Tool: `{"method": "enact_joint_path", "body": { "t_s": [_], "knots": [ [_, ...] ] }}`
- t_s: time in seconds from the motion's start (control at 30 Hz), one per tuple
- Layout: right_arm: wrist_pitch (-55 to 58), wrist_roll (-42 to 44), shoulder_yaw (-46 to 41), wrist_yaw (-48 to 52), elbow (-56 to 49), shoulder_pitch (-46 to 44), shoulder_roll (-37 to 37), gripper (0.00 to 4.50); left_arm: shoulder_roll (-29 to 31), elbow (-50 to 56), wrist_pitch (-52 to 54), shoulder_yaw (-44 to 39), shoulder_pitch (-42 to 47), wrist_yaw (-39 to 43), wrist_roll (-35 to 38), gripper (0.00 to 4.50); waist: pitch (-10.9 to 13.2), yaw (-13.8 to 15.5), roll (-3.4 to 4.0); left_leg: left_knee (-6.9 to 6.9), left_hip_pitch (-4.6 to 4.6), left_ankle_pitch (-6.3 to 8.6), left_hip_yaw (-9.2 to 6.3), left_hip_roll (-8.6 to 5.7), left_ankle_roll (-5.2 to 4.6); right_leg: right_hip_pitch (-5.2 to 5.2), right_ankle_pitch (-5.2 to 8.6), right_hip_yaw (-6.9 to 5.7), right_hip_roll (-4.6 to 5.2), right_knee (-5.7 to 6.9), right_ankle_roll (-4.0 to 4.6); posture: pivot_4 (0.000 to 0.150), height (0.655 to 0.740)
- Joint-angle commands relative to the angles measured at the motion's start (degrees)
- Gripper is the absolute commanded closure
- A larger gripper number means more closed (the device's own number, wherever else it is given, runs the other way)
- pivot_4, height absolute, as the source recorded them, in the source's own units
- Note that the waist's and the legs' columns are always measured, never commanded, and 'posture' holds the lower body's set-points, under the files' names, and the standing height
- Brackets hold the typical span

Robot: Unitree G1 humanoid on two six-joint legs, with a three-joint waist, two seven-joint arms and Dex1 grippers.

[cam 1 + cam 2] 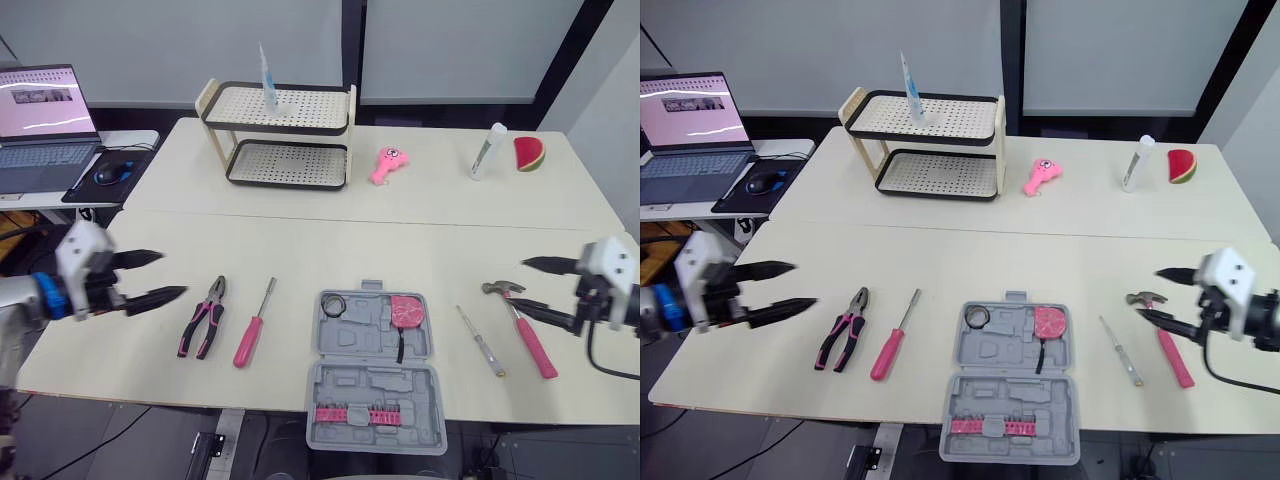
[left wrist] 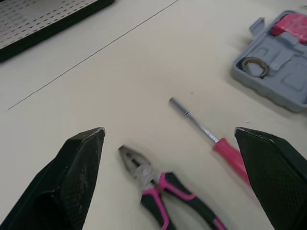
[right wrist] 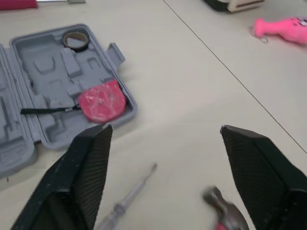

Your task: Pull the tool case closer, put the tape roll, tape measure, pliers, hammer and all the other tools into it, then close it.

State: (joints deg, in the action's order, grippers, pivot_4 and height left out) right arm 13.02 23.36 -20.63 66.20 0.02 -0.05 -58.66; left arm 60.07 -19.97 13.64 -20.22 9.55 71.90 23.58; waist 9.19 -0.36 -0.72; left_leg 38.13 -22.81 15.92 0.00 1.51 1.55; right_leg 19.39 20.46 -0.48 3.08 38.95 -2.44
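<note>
The tool case [image 1: 375, 370] is grey moulded plastic. It lies opened flat at the middle of the table [image 1: 300, 250], right at the front edge, with one half behind the other and the hinge running left to right. The far half holds the tape roll [image 1: 333, 305] in its left corner and the pink tape measure [image 1: 406, 311] in its right corner. A pink strip of bits [image 1: 345, 414] sits in the near half.

Left of the case lie the pliers [image 1: 204, 318], with pink-and-black handles, and a pink-handled screwdriver [image 1: 253, 325]. Both lie roughly near-to-far, with their tips pointing away from the robot. On the right are a thin screwdriver [image 1: 481, 342] and the hammer [image 1: 525, 325] — pink handle toward the robot, head at the far end.

The left gripper [image 1: 172, 275] is held out level just left of the pliers, fingers pointing inward and spread wide, holding nothing. The right gripper [image 1: 518, 283] mirrors it beside the hammer's head — jaws also wide and empty.
</note>
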Motion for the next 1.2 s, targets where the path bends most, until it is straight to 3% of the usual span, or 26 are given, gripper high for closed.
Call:
{"method": "enact_joint_path", "body": {
  "t_s": [0.03, 0.3, 0.6, 0.73, 0.9, 1.2],
  "knots": [
    [-5.1, -1.9, -4.4, 0.7, 7.8, 0.9, -1.2, 0.03, 2.6, -9.6, -5.0, -3.6, -0.3, -0.4, -2.1, 0.0, 0.0, -0.1, 0.0, -0.02, 0.01, 0.0, 0.02, 0.01, 0.0, 0.01, 0.0, 0.01, 0.0, 0.0, 0.0, 0.15, 0.74],
    [-13.0, -4.8, -3.5, 1.3, 21.9, -1.0, -0.8, 0.03, 2.5, -24.6, -14.5, -1.3, 1.9, -2.1, -7.3, 0.0, 0.0, -0.4, 0.0, -0.06, -0.01, 0.0, 0.2, 0.03, 0.0, 0.2, 0.0, 0.08, -0.01, 0.1, 0.0, 0.15, 0.74],
    [-13.0, -5.6, -0.7, 0.7, 19.9, -4.1, 0.0, 0.03, 0.5, -25.2, -20.1, -2.5, 3.0, -6.4, -7.8, 0.0, 0.0, -1.0, 0.0, -0.06, -0.02, 0.0, 0.2, 0.1, 0.01, 0.22, 0.0, 0.07, 0.04, 0.13, 0.0, 0.15, 0.74],
    [-8.1, -3.6, 2.2, 0.3, 10.9, -7.1, 1.4, 0.03, -0.5, -21.9, -21.5, -4.1, -0.4, -8.4, -6.8, 0.0, 0.0, -1.6, 0.02, -0.06, -0.02, 0.0, 0.2, 0.17, 0.01, 0.24, 0.0, 0.08, 0.09, 0.16, 0.0, 0.15, 0.74],
    [3.2, 1.4, 13.1, -2.2, -6.0, -20.2, 9.4, 0.03, -4.1, -7.9, -10.8, -10.9, -14.3, -12.7, -2.2, 0.0, 0.0, -3.1, 0.03, -0.17, 0.07, 0.0, 0.06, 0.31, 0.02, 0.36, -0.08, 0.06, 0.06, 0.2, 0.14, 0.15, 0.74],
    [10.3, 4.1, 27.4, -0.3, -15.5, -31.5, 20.1, 0.03, -15.2, 16.0, -1.2, -19.1, -33.6, -21.1, 1.9, 0.0, -0.1, -1.0, -0.25, -0.07, -0.15, 0.09, -0.05, 0.22, 0.17, 0.58, -0.09, 0.04, 0.27, 0.17, 0.15, 0.15, 0.74]
  ]
}}
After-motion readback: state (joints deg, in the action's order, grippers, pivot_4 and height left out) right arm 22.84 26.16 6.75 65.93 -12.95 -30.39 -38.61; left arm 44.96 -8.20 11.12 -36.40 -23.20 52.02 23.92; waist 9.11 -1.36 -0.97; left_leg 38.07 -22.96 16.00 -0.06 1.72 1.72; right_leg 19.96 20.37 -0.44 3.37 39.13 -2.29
